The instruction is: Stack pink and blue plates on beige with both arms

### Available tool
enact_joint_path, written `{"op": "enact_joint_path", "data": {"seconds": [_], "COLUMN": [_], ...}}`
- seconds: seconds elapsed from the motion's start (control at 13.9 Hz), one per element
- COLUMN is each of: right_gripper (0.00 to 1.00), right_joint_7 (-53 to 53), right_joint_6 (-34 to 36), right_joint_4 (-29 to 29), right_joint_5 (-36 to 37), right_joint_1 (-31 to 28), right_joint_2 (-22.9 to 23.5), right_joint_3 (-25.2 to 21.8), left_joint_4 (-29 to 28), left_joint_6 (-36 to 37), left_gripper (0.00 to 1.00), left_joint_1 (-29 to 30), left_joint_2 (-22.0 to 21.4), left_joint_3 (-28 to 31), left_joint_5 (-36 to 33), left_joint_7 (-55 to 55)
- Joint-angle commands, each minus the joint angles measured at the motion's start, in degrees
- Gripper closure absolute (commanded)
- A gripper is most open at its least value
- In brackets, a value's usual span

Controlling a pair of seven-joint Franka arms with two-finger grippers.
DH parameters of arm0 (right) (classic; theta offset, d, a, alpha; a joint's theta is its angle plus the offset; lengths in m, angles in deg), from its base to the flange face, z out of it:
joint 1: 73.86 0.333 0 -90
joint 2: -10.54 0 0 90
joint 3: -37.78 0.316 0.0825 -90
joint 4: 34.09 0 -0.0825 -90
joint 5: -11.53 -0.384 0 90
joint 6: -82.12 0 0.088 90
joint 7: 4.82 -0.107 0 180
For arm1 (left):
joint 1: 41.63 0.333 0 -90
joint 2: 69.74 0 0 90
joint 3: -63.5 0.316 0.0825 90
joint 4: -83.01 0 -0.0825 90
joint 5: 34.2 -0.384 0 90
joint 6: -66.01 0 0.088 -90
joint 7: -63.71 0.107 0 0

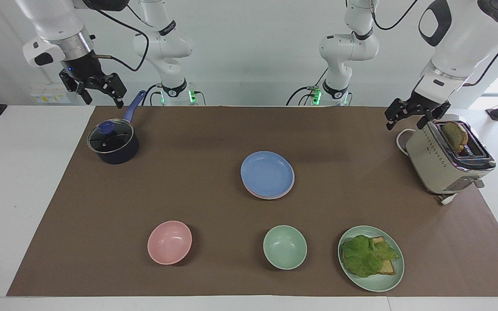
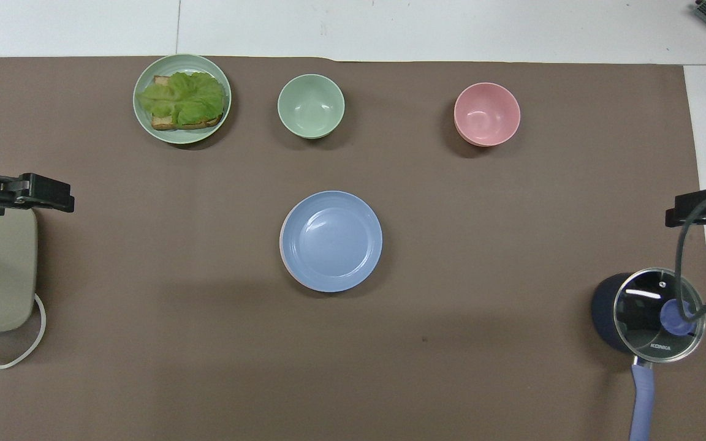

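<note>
While waiting at the table's ends, keep left gripper (image 1: 406, 123), fingers apart and empty beside the toaster (image 1: 439, 164), and right gripper (image 1: 104, 101), likewise apart by the pot (image 1: 113, 142), high and clear. Leave blue plate (image 1: 267, 173) mid-table, square atop pink plate (image 2: 281, 242); beige plate presumably lowest, barely discernible.

A medium blue plate (image 1: 267, 173) tops a stack, a pale pink rim (image 1: 270, 196) peeking beneath. Brown mat (image 1: 214, 129) on a white table (image 1: 15, 172). Pink bowl (image 1: 169, 242), mint-green bowl (image 1: 285, 246), dark navy pot (image 1: 113, 144), cream toaster (image 1: 443, 162) with dotted side.
</note>
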Motion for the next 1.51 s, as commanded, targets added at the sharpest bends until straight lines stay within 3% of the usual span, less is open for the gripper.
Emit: {"op": "enact_joint_path", "data": {"seconds": [0.0, 1.43], "right_gripper": [0.0, 0.0], "right_joint_7": [1.6, 5.03], "right_joint_6": [1.38, 0.59], "right_joint_4": [0.8, -1.49], "right_joint_5": [1.26, 1.09], "right_joint_1": [-0.27, 0.35], "right_joint_2": [-1.11, -0.49], "right_joint_3": [0.99, 1.17], "left_joint_4": [0.09, 0.09], "left_joint_6": [0.79, 0.79], "left_gripper": [0.0, 0.0], "left_joint_1": [0.4, 0.4], "left_joint_2": [-0.54, -0.54], "left_joint_3": [-0.27, -0.27], "left_joint_5": [-0.99, -0.99], "left_joint_7": [0.29, 0.29]}}
